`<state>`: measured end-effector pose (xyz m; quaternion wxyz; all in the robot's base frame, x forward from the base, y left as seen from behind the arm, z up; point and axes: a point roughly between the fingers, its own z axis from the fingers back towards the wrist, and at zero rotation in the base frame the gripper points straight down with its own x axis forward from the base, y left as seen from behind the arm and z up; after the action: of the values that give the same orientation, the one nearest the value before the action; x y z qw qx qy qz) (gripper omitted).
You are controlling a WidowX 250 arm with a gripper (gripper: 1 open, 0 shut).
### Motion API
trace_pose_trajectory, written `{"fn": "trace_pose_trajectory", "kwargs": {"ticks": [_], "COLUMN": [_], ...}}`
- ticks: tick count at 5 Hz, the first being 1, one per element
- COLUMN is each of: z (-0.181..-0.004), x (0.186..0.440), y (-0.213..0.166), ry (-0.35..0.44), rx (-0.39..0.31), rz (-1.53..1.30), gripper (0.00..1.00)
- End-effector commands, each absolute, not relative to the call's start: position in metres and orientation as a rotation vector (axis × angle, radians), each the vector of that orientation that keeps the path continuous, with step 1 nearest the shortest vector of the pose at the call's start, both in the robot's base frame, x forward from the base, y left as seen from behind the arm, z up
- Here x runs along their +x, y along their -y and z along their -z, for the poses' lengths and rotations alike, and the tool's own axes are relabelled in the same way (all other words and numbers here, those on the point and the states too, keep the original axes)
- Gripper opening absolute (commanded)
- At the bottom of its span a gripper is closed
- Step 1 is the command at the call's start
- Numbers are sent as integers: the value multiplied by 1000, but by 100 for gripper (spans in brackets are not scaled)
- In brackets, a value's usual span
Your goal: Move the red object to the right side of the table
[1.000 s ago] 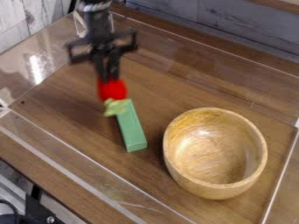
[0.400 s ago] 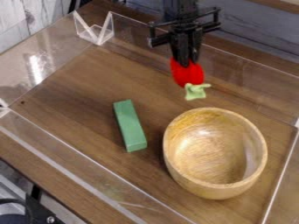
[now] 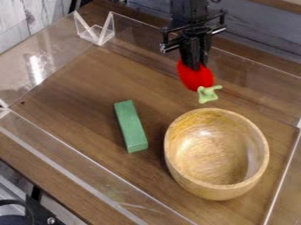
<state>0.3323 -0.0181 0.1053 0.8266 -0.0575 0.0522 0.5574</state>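
Note:
The red object [image 3: 193,75], a small strawberry-like toy with a pale green leafy end hanging at its lower right, is held above the table [image 3: 70,97] toward the right half. My gripper [image 3: 194,63] comes down from the top of the view and is shut on the toy's upper part. The toy hangs just beyond the far rim of the wooden bowl, a little above the tabletop.
A large wooden bowl [image 3: 216,154] sits at the front right. A green rectangular block [image 3: 130,125] lies near the middle. Low clear acrylic walls [image 3: 47,163] border the table, and a clear folded stand [image 3: 94,26] sits at the back left.
The gripper has carried the red toy from the left-middle, above the green block, across to the right, now past the bowl's far rim. The block and bowl have not moved.

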Motion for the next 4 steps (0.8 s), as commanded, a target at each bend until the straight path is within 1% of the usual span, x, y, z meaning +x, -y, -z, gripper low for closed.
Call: {"fn": "trace_pose_trajectory", "kwargs": {"ticks": [1,3,4], "z": [-125,-114,-102], "x": [338,337,338], "y": [21,21,21], "ry": [-15,23,40], "rx": [-167,-165,-163], "rz": [-1232,-1335,-1357], "gripper": [0,0,0]}}
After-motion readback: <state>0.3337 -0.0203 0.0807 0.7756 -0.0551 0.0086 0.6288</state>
